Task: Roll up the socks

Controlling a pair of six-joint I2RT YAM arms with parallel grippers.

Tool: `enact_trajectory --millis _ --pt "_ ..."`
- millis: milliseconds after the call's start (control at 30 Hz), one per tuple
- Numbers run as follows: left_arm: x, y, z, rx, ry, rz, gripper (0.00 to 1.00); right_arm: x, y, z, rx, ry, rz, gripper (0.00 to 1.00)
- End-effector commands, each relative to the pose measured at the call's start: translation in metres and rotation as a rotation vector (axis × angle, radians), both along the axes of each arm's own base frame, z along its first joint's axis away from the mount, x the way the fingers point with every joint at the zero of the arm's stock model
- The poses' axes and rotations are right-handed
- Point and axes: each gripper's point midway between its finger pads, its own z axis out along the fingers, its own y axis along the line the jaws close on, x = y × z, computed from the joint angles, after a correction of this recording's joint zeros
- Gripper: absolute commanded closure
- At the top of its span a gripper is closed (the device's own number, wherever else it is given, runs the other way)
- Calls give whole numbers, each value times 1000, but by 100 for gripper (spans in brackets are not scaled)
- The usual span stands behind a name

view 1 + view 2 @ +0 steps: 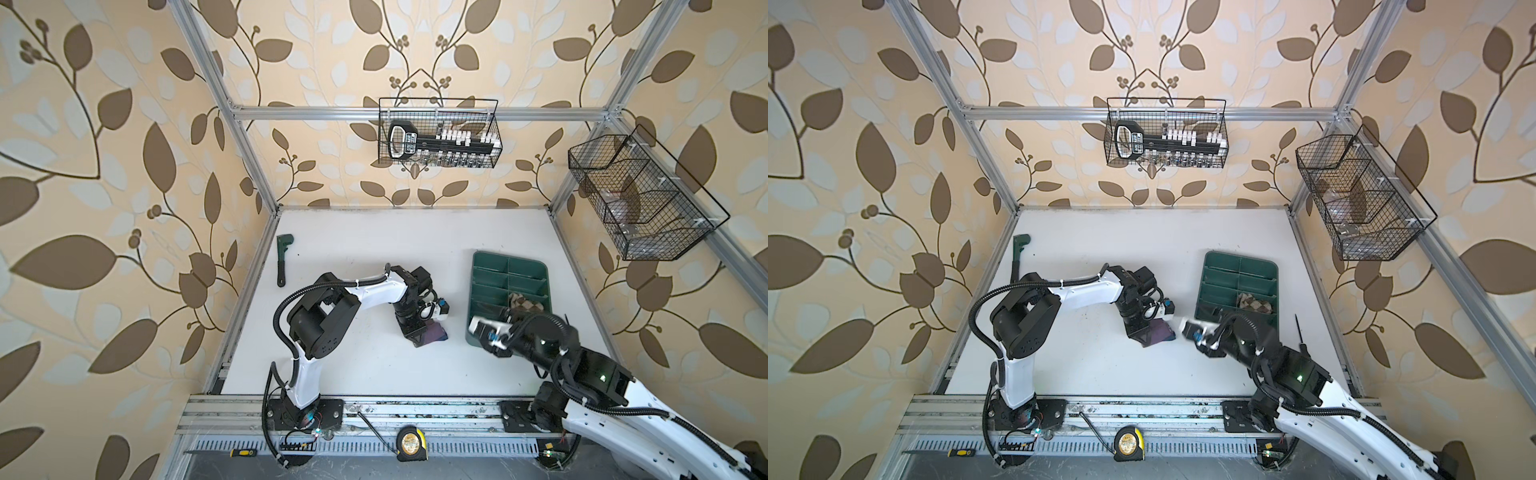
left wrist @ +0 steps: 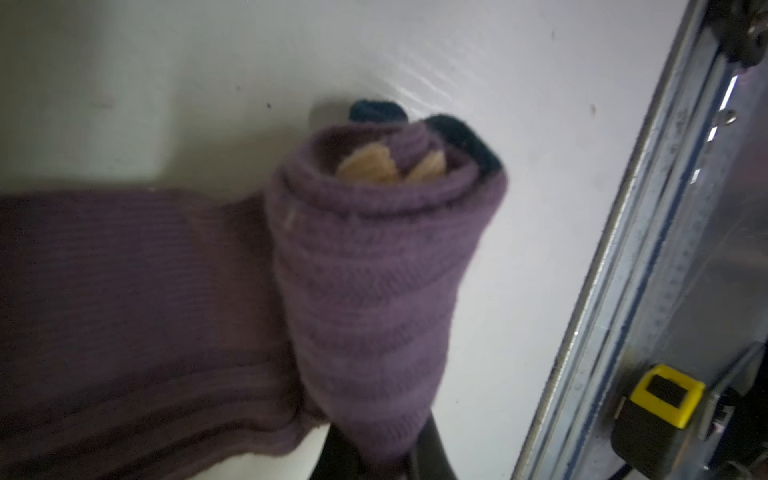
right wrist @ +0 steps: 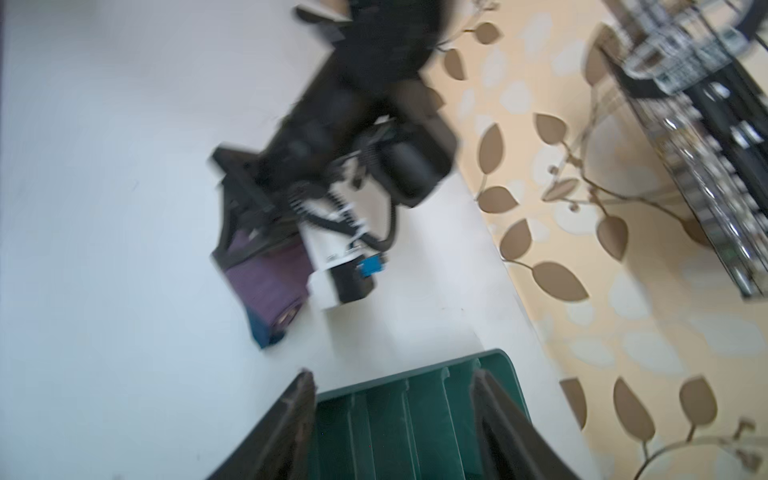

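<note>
The purple sock (image 1: 435, 333) (image 1: 1162, 332) lies mid-table, rolled into a bundle. In the left wrist view the purple roll (image 2: 386, 270) shows tan in its open end and navy beside it. A flat stretch of the sock trails off to one side. My left gripper (image 1: 419, 332) (image 2: 384, 457) is shut on the roll's narrow end. The beige argyle sock (image 1: 525, 303) (image 1: 1257, 304) sits bunched in a compartment of the green tray (image 1: 511, 270) (image 3: 415, 415). My right gripper (image 1: 505, 315) (image 3: 395, 399) hangs over the tray's near end, open, with nothing between its fingers.
A green pipe wrench (image 1: 283, 259) lies at the table's left edge. Two wire baskets (image 1: 438, 133) (image 1: 640, 195) hang on the walls. A tape measure (image 1: 411, 444) and a screwdriver (image 1: 243, 453) rest on the front rail. Another screwdriver (image 1: 1300, 332) lies right of the tray.
</note>
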Motion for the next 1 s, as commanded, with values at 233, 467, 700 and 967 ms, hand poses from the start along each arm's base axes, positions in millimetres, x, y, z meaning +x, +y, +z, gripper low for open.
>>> enact_trajectory --millis 233,467,700,967 --pt "-37 27 -22 147 218 0 100 6 67 -72 -325 -219 216 43" --pt "-33 26 -20 133 203 10 100 24 105 -110 -370 -112 254 42" --pt "-31 24 -18 119 202 7 100 38 104 -146 -391 1 225 52" --pt "-3 27 -4 125 -5 46 82 17 85 -168 -503 160 249 96"
